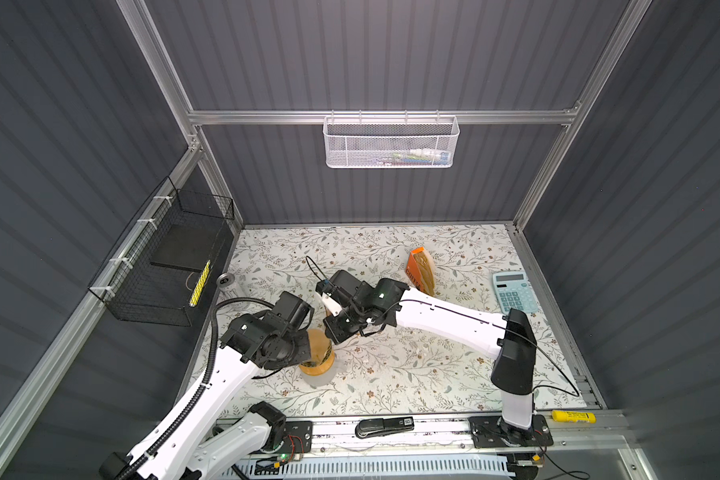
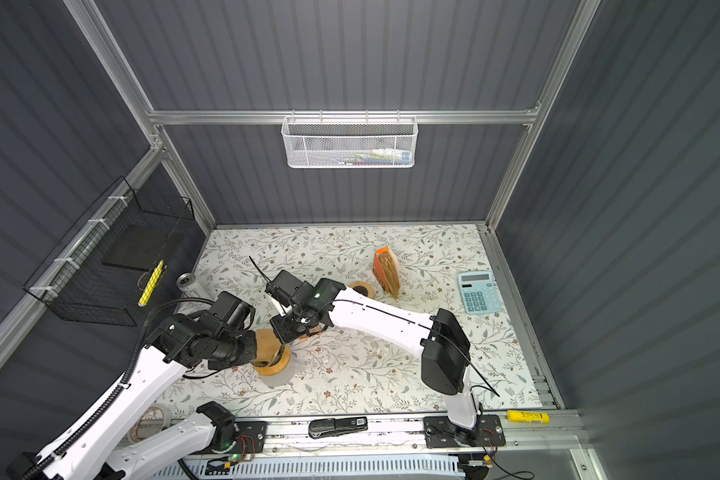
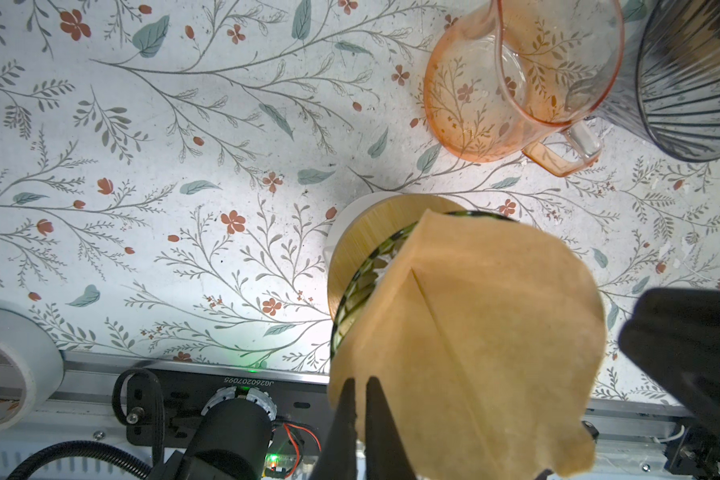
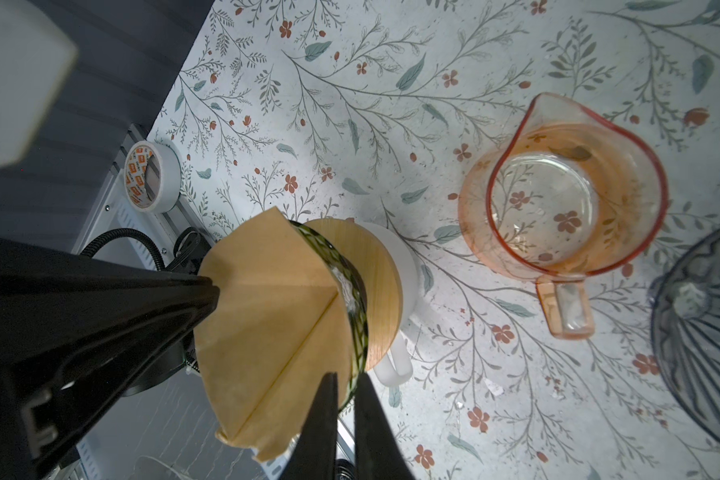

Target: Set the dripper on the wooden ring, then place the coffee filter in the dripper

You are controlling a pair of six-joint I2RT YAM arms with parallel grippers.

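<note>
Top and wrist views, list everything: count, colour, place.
coffee filter: 1, brown, over dripper
dripper: 1, green, on mug
mug: 1, white, front left
pitcher: 1, pink, beside dripper
cone: 1, grey, beside pitcher
tape: 2, white front, brown back
filter box: 1, orange, back
calculator: 1, blue, right
stapler: 1, black, front rail
tube: 1, yellow, front rail
baskets: 2, white back, black left
can: 1, silver, left
left gripper: 1, black, pinching filter
right gripper: 1, black, at filter
</note>
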